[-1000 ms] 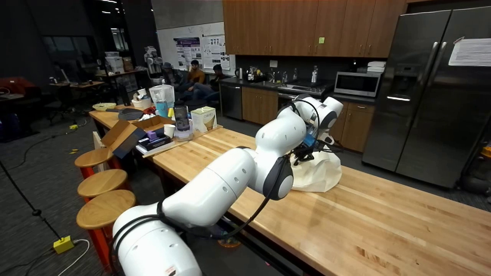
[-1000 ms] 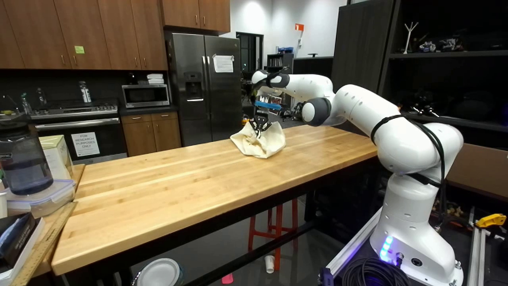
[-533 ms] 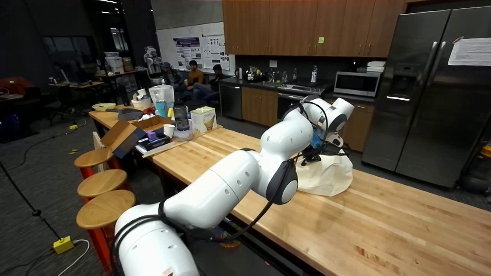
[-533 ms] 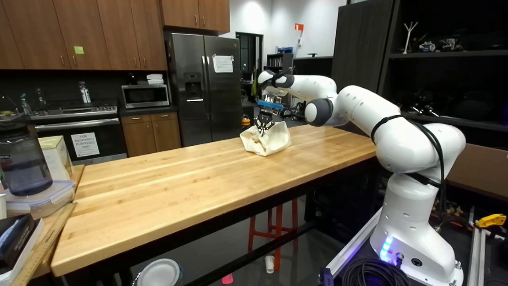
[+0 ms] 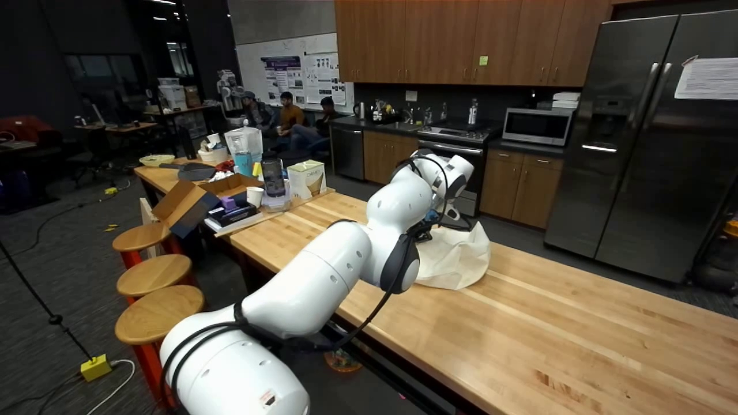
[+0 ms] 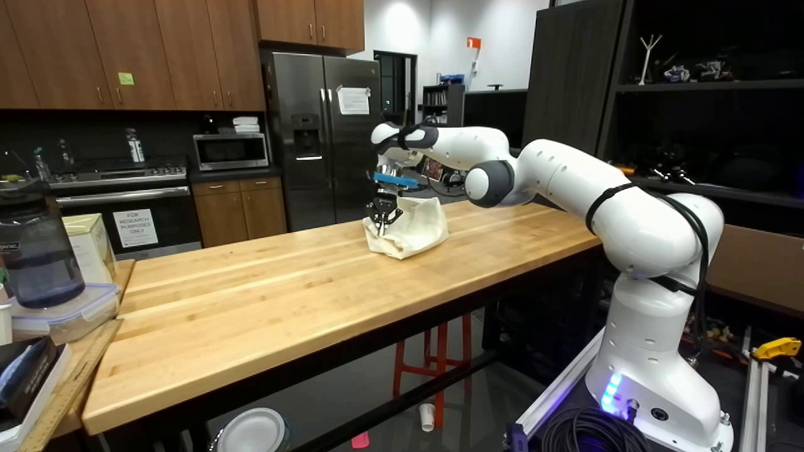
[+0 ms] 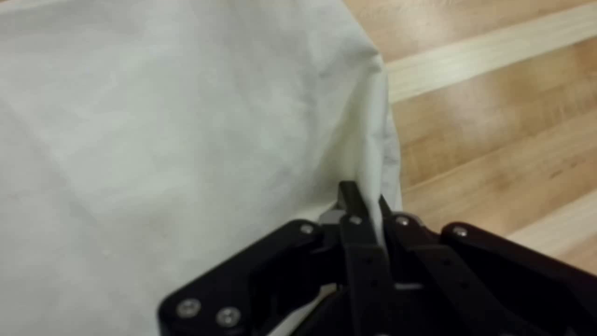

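In the wrist view we find the tool [image 7: 365,198] clamped on the cloth [image 7: 186,140] at its three-o'clock fold [image 7: 371,135]; we judge it light, limp, best held there.

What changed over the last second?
The end effector, with the cream cloth in its grip, first shifted slightly right in both exterior views, then swung back left past its start, toward the pitcher. The cloth's folds changed shape. Nothing was newly grasped or let go: the jaws stay shut on the cloth.

Unchanged: pitcher, stools, microwave.
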`<state>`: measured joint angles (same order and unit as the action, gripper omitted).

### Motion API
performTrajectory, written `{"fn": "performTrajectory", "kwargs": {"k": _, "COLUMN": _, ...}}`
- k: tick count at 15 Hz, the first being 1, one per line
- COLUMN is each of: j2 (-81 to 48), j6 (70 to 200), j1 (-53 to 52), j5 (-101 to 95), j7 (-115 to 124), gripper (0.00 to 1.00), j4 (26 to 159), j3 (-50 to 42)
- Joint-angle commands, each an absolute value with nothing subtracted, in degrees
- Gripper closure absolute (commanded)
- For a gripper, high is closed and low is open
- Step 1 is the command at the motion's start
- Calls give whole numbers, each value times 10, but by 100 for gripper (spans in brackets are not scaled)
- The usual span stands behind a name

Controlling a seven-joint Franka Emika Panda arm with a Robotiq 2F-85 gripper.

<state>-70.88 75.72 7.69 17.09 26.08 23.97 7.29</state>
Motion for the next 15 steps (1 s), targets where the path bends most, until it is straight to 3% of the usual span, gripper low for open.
{"fn": "performTrajectory", "kwargs": {"k": 1, "j2": -704, "j6": 733, "j1": 44, "j5": 166, "j7": 225, "gripper": 99, "j4": 256, "j3": 82}}
{"fn": "performTrajectory", "kwargs": {"k": 3, "j2": -726, "j6": 700, "j1": 16, "j5": 163, "j7": 211, "gripper": 99, "j4": 208, "j3": 82}}
{"fn": "performTrajectory", "kwargs": {"k": 10, "j2": -700, "j6": 678, "j1": -72, "j5": 123, "j7": 157, "gripper": 99, "j4": 258, "j3": 73}}
{"fn": "performTrajectory", "kwargs": {"k": 12, "j2": -739, "j6": 657, "j1": -101, "j5": 112, "j7": 164, "gripper": 99, "j4": 204, "j3": 71}}
{"fn": "performTrajectory", "kwargs": {"k": 14, "j2": -720, "j6": 685, "j1": -124, "j5": 99, "j7": 158, "gripper": 99, "j4": 255, "j3": 69}}
{"fn": "performTrajectory", "kwargs": {"k": 15, "j2": -755, "j6": 668, "j1": -140, "j5": 93, "j7": 160, "gripper": 99, "j4": 198, "j3": 67}}
